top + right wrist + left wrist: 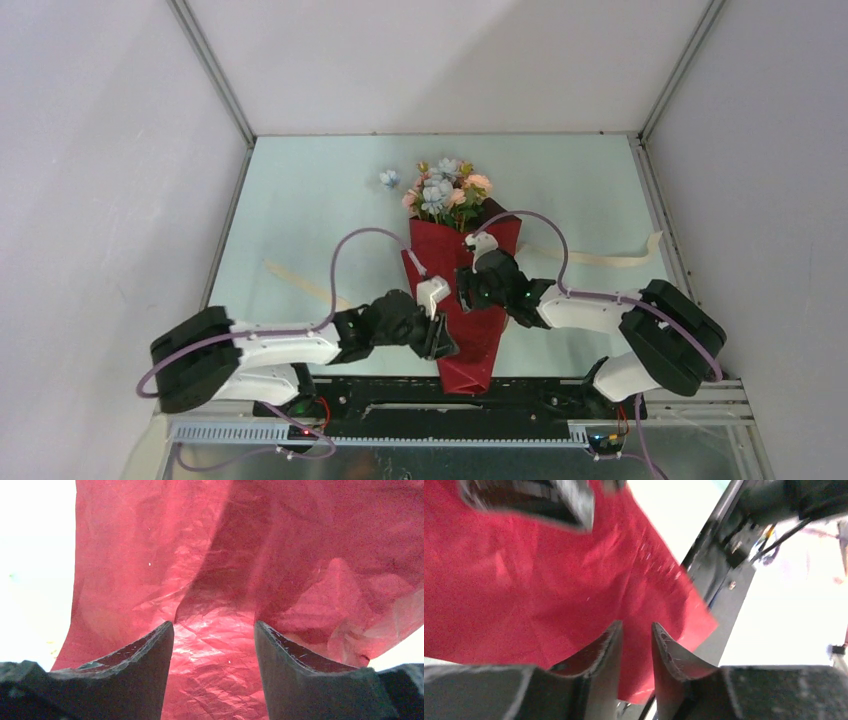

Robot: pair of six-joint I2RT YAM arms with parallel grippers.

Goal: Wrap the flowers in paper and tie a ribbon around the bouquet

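Paper [478,350] wraps flowers [445,188]; left gripper [636,627] and right gripper [214,625] sit over it, jaws parted, empty.

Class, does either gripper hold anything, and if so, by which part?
Nothing is clearly held: the left gripper and the right gripper both have their jaws apart over the red paper.

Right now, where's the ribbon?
Top view: the ribbon lies on the table, poking out both sides of the paper cone, the longer stretch on the right.
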